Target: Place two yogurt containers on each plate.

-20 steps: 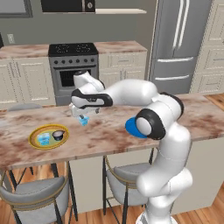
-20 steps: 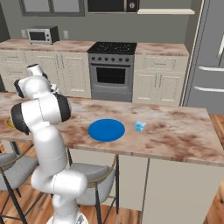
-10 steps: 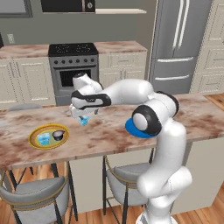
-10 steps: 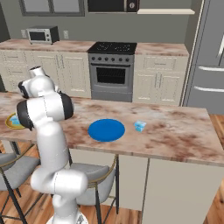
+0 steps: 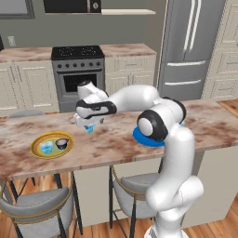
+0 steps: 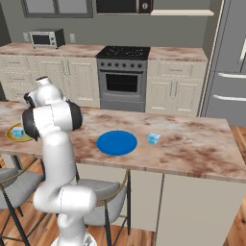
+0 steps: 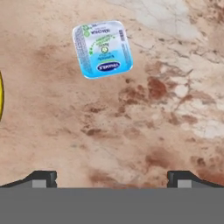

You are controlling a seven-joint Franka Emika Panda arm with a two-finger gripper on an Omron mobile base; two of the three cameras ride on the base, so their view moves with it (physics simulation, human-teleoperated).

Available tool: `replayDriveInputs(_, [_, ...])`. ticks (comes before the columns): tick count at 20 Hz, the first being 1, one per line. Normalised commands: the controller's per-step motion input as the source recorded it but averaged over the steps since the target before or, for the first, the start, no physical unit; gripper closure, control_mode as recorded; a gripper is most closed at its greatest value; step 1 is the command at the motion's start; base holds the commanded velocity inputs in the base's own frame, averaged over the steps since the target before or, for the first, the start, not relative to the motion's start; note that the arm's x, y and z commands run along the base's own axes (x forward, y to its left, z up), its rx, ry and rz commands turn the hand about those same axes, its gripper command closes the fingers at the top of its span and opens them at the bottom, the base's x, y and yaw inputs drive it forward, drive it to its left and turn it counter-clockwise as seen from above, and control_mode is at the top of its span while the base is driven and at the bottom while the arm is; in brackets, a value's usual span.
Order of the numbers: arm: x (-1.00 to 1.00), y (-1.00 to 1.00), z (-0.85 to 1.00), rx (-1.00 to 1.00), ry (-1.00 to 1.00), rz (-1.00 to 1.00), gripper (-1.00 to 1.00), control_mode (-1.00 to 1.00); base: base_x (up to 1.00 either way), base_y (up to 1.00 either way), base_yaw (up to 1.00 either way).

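My gripper (image 5: 87, 122) hangs open over the island counter, just above a pale-blue yogurt container (image 5: 89, 129). In the hand view that container (image 7: 103, 49) lies with its printed lid up, ahead of the wide-apart fingertips (image 7: 42, 177), and nothing is between them. To the left, the yellow-rimmed plate (image 5: 38, 141) holds a pale-blue container (image 5: 45, 148) and a dark one (image 5: 62, 144). The blue plate (image 6: 116, 142) lies bare, with another pale-blue container (image 6: 153, 139) just to its right on the counter. My arm covers part of the blue plate (image 5: 144, 138) in the left base view.
Two stools (image 5: 37, 204) stand under the counter's near edge. A stove (image 5: 78, 69) and cabinets line the far wall, with a fridge (image 5: 195, 46) at the right. A pale-blue container lies on the marble counter (image 5: 116, 146) between the two plates.
The hand has eased a little to the left and down over the loose pale-blue container. The jaws stay open and no container has moved.
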Motion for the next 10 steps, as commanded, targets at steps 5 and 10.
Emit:
replayDriveInputs(5, [0.21, 0.00, -0.21, 0.00, 0.00, 0.00, -1.00, -1.00, 0.00, 0.00, 0.00])
replayDriveInputs(10, [0.25, 0.02, -0.16, 0.00, 0.00, 0.00, -1.00, -1.00, 0.00, 0.00, 0.00])
